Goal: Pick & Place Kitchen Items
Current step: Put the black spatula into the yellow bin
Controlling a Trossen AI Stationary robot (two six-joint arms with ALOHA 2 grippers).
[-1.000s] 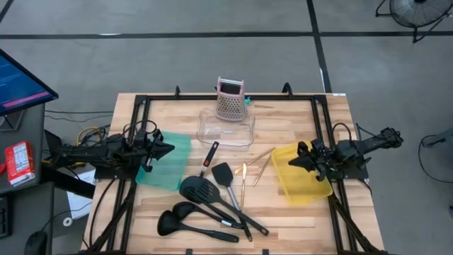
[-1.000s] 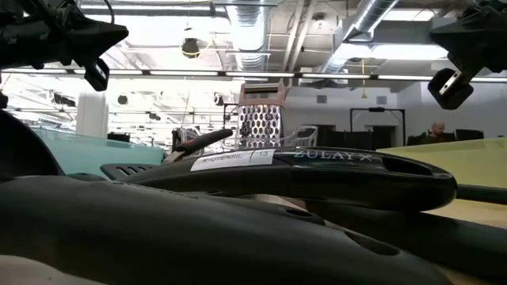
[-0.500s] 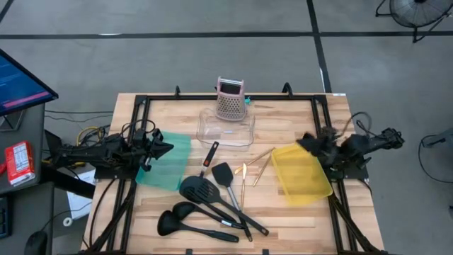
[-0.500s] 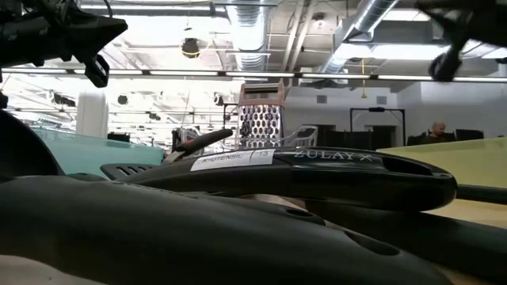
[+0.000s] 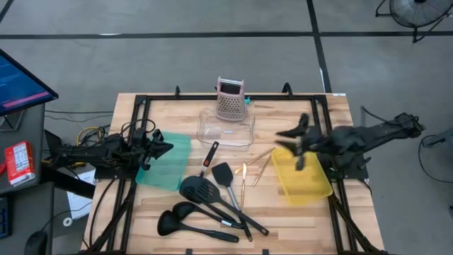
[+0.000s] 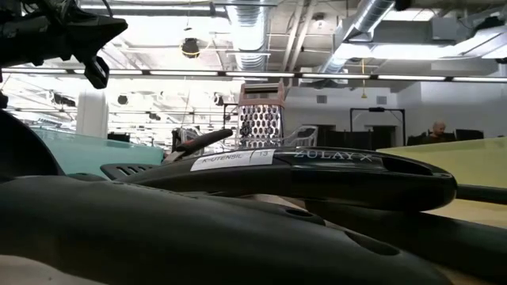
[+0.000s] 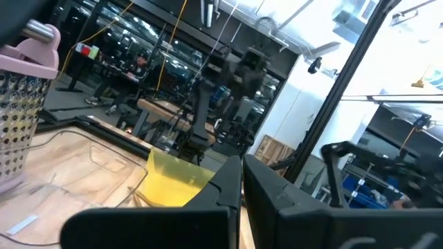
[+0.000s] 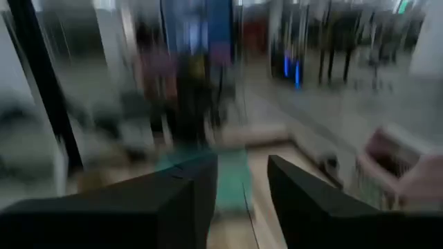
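Note:
Several black long-handled utensils (image 5: 209, 202) lie flat on the wooden table (image 5: 297, 212) near its front middle; one handle with a red mark (image 5: 211, 151) points toward the far edge. Thin pale sticks (image 5: 256, 164) lie beside them. My right gripper (image 5: 291, 145) hangs open in the air above the far left corner of a yellow tray (image 5: 303, 176), holding nothing; its fingers (image 8: 187, 204) show a gap. My left gripper (image 5: 167, 147) waits shut above a green tray (image 5: 167, 163), its fingers (image 7: 232, 190) together.
A pink box grater (image 5: 230, 99) stands at the far middle, just beyond a clear tray (image 5: 226, 129). A black frame (image 5: 141, 106) runs along the table's sides. In the low view a black utensil (image 6: 317, 178) fills the foreground.
My right gripper has risen from low over the yellow tray, leaving the low view at the top. It has swung toward the table's middle and far edge, rolled, and opened. The utensils and the left arm have stayed as they were.

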